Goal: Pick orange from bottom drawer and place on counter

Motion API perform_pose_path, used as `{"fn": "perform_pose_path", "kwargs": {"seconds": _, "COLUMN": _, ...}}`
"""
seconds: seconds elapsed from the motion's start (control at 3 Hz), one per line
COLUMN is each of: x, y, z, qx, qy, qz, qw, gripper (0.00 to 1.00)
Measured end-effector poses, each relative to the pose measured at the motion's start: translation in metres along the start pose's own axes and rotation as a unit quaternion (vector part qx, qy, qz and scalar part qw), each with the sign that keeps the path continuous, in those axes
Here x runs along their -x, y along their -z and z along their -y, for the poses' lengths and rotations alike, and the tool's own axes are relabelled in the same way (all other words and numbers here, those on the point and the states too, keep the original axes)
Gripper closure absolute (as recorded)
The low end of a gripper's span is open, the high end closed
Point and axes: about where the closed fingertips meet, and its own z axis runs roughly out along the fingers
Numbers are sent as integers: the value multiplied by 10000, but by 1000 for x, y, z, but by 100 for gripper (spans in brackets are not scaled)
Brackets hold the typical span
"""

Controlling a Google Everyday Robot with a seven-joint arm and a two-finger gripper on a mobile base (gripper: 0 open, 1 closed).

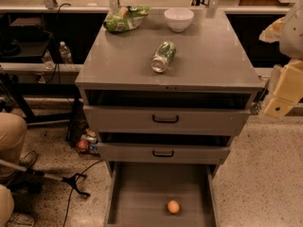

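Beside the counter (210, 56) hangs end effector (280, 103), grip unclear; round orange (173, 206) in bottom drawer (139, 193).

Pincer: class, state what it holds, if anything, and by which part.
Nothing seen in it: the pincer sits right of the counter, while the orange lies loose on the bottom drawer floor.

The cabinet (118, 119) is viewed from the front and above, tilted downward at middling range, so that the surface (203, 65), the open bottom drawer (142, 193) and the tool (279, 100) at the right edge are taken in.
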Motion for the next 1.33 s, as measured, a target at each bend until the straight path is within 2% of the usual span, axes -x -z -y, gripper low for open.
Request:
{"fn": "perform_pose_path", "kwargs": {"seconds": 0.33, "x": 0, "y": -1, "z": 0, "qx": 7, "qy": -6, "qz": 6, "qw": 10000, "gripper": 0}}
{"fn": "perform_pose_path", "kwargs": {"seconds": 0.67, "x": -19, "y": -55, "z": -21, "qx": 613, "qy": -525, "qz": 455, "qw": 9957, "gripper": 0}}
{"fn": "perform_pose_path", "kwargs": {"seconds": 1.0, "x": -33, "y": -118, "z": -52, "qx": 1182, "qy": -877, "qz": 613, "qw": 9872, "gripper": 0}}
{"fn": "perform_pose_path", "kwargs": {"seconds": 1.33, "x": -50, "y": -170, "z": -82, "qx": 1467, "qy": -1322, "qz": 889, "qw": 9763, "gripper": 0}}
